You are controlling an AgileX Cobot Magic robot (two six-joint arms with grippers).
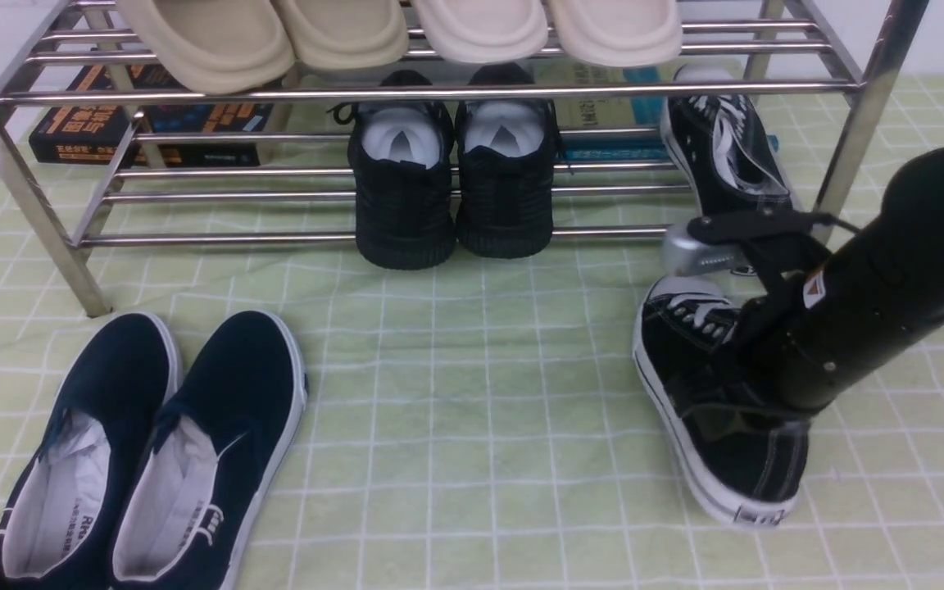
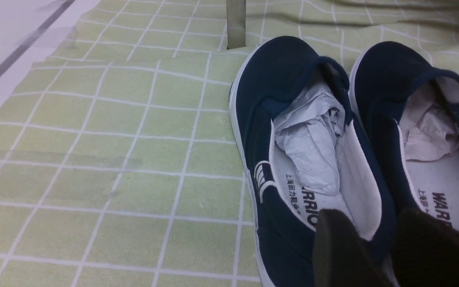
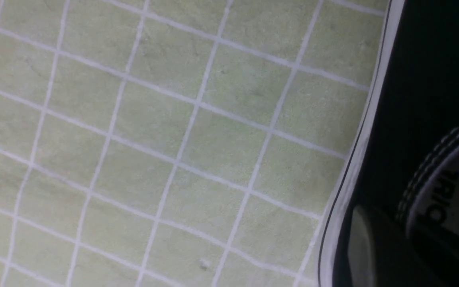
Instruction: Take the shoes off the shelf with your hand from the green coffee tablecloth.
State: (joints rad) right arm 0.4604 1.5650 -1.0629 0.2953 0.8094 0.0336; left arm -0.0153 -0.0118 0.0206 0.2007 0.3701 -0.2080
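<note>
The nearer of the two black canvas sneakers with white laces and rubber toe caps (image 1: 759, 467) lies on the pale green, white-gridded cloth (image 1: 456, 459), just in front of the shiny steel tube shoe rack (image 1: 439, 238). Its mate (image 1: 710, 164) is on the rack's lower tier, at the right-hand end. From where I stand, this looks like the setting-down of the first shoe. Next, I'd say, the right gripper (image 3: 385, 219) must come free and lift clear without dragging the collar, then go for the mate.

That black gripper is right at the nearer sneaker's opening, its fingers close together by the collar; I can't tell whether they pinch the canvas or have let go. The left gripper (image 2: 369, 215) stands open above the navy laceless slip-ons (image 1: 234, 385), apparently holding nothing. Farther in, all-black knit sneakers (image 1: 406, 205) sit mid-rack, below beige clogs (image 1: 210, 41).
</note>
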